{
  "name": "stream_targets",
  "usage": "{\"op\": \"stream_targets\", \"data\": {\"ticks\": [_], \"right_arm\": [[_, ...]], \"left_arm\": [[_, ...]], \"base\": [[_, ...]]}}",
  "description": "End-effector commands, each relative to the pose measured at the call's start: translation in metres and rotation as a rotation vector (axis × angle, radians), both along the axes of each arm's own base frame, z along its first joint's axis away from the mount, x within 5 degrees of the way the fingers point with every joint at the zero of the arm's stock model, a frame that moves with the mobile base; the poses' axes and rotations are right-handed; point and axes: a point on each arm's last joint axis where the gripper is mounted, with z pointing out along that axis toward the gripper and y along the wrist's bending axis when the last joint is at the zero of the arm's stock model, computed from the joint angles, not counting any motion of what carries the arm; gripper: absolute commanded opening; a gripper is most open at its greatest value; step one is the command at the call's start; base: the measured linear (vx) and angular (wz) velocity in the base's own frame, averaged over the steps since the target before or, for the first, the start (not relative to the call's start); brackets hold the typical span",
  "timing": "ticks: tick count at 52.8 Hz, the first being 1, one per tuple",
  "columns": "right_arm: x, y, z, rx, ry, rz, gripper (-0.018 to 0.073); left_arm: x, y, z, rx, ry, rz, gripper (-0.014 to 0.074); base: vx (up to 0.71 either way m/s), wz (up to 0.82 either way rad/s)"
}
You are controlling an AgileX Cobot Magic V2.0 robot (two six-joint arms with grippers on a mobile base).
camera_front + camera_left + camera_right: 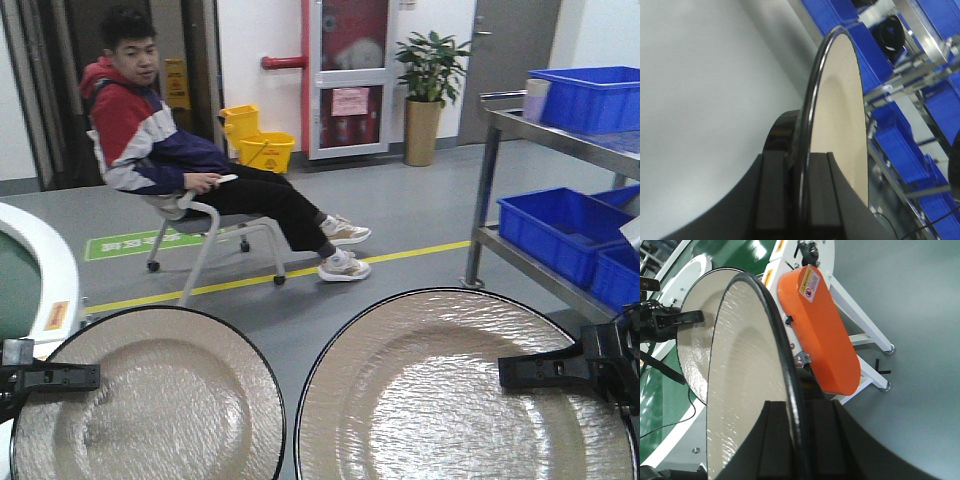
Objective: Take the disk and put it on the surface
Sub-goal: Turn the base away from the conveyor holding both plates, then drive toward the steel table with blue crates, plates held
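Holding: my left gripper (pixel 88 377) is clamped on the rim of the left disk (pixel 150 400), and my right gripper (pixel 515 368) is clamped on the rim of the right disk (pixel 440 400). Each wrist view shows the rim pinched between the fingers.
Where the disks are: both are up in the air in front of me, faces turned upward, side by side with a narrow gap between their near edges.
Surface: the dark taped tabletop shows in no view, so I cannot tell how near the set-down place is.
Step, as I judge it: carrying; neither disk is set down yet.
Risk, grip: I hold each broad disk at one edge only, so most of it hangs out beyond the fingers. A quick swing could make it pivot or slide free.
Risk, collision: the gap is slim, and bringing my arms inward could knock rim on rim.
Risk, surroundings: the green conveyor (pixel 15 290) lies close on my left, and the rack (pixel 487 190) of blue bins (pixel 555 228) on my right. A wide swing could clip either.
Risk, landing: a tilted disk would strike edge first and could skid on a glossy top.
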Motion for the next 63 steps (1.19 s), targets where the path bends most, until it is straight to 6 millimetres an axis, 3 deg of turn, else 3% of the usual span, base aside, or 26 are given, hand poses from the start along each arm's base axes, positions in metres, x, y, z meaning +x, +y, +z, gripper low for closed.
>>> {"op": "stream_targets", "data": {"ticks": [1,63], "right_arm": [[-0.0051,0.0055,0.0270,0.119,-0.082,-0.006,-0.0009],[-0.0051,0.0055,0.0270,0.119,-0.082,-0.006,-0.0009]], "left_arm": [[-0.0019,-0.0059,0.0304,-0.125,-0.090,0.012,-0.0008],[-0.0021,-0.0059,0.0306,-0.124,-0.091,0.012,-0.0008]], "base": [[-0.07,-0.29],[0.05,-0.31]]}}
